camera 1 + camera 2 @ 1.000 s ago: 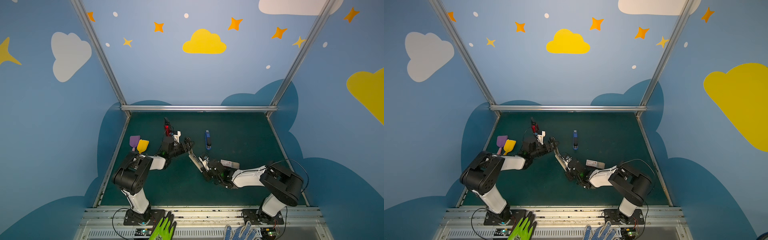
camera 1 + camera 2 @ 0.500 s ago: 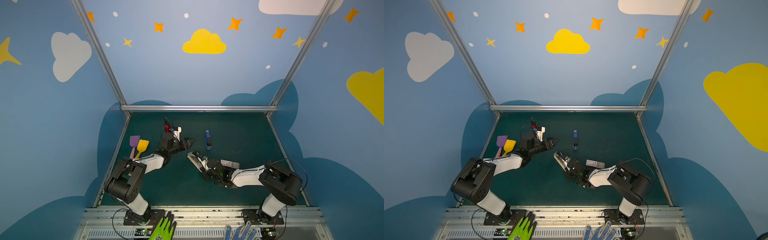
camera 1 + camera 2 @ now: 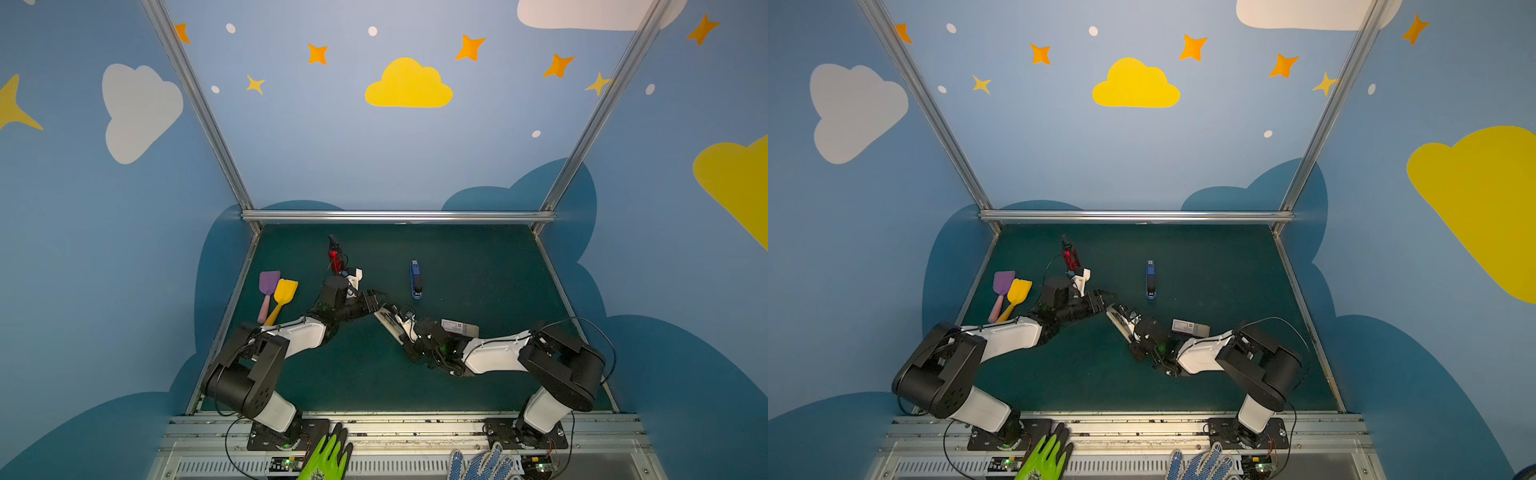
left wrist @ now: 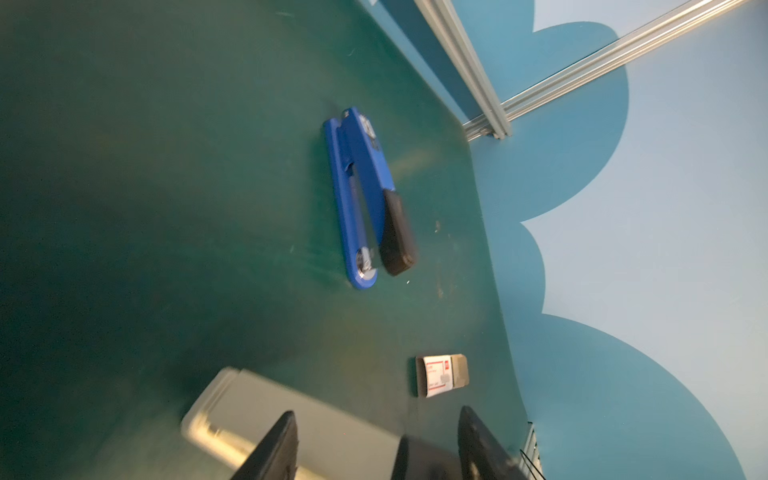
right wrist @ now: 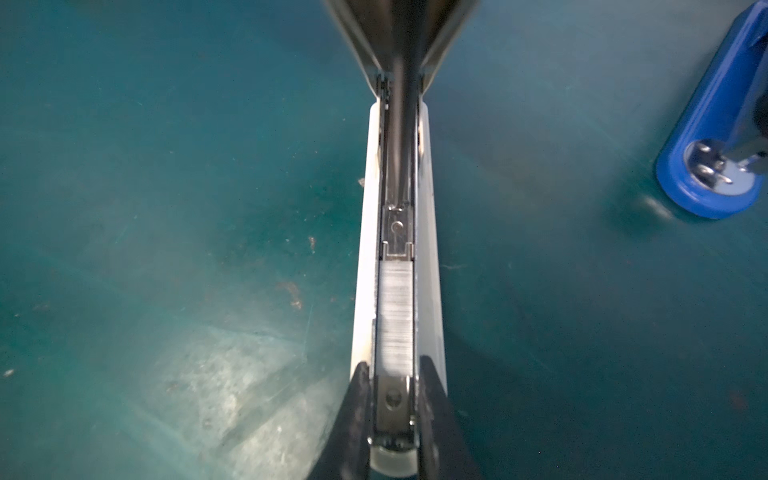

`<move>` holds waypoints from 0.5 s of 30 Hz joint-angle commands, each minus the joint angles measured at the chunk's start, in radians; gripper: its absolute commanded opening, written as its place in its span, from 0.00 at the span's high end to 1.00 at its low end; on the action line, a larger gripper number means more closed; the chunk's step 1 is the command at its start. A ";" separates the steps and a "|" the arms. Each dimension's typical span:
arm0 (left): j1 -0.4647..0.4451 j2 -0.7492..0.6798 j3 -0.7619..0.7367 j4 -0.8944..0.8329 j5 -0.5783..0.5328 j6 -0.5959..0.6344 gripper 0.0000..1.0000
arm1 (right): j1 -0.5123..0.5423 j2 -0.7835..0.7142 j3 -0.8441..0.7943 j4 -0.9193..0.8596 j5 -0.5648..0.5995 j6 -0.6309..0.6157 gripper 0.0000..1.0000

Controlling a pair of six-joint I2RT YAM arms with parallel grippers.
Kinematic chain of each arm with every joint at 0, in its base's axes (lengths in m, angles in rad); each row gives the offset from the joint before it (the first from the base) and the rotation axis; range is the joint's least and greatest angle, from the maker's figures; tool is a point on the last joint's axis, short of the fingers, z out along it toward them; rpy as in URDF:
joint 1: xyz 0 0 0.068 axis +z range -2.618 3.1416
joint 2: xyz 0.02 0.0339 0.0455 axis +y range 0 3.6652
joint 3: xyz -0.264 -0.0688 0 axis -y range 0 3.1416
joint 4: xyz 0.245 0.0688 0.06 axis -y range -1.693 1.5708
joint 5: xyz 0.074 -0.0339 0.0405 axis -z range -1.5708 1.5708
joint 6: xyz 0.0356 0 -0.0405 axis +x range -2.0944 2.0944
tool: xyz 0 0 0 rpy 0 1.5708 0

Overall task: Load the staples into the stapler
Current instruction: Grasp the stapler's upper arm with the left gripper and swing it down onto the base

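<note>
Both top views show the arms meeting near the middle of the green mat (image 3: 478, 270). From its base at 7 o'clock the left arm lies low and stretches toward 1 o'clock, with the left gripper (image 3: 376, 298) (image 3: 1104, 297) just beside the lifted end of the white stapler (image 3: 390, 326). From its base at 5 o'clock the right arm folds at the elbow and runs its forearm flat toward 10 o'clock, and the right gripper (image 3: 413, 332) has the stapler by its other end. Seen from the left wrist, the left gripper (image 4: 376, 411) has its fingers spread with a plain gap and nothing pinched; a blurred pale stapler part lies beyond them. Seen from the right wrist, the right gripper (image 5: 392, 365) pinches the white stapler (image 5: 430, 249) on both sides of its metal channel. The stapler's lid is swung up and away. The channel lies bare, with a silver strip of staples (image 5: 395, 316) seated in the part nearer the fingers, the pusher touching its far end. The staple box (image 3: 457, 328) (image 4: 440, 376), white with red print, lies flat at 3 o'clock of the right gripper, its tray slid partly out. A blue stapler (image 3: 415, 280) (image 5: 706, 166) lies apart at 1 o'clock of the left gripper.
</note>
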 commanded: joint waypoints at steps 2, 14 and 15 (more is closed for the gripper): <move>-0.007 -0.053 -0.015 -0.076 -0.056 0.022 0.39 | 0.012 -0.015 -0.039 -0.103 -0.059 -0.017 1.00; -0.045 -0.013 0.025 -0.149 -0.079 0.034 0.40 | 0.012 -0.020 -0.065 0.039 -0.019 -0.074 1.00; -0.051 -0.010 0.027 -0.156 -0.080 0.037 0.41 | 0.012 -0.020 -0.068 0.046 -0.015 -0.076 1.00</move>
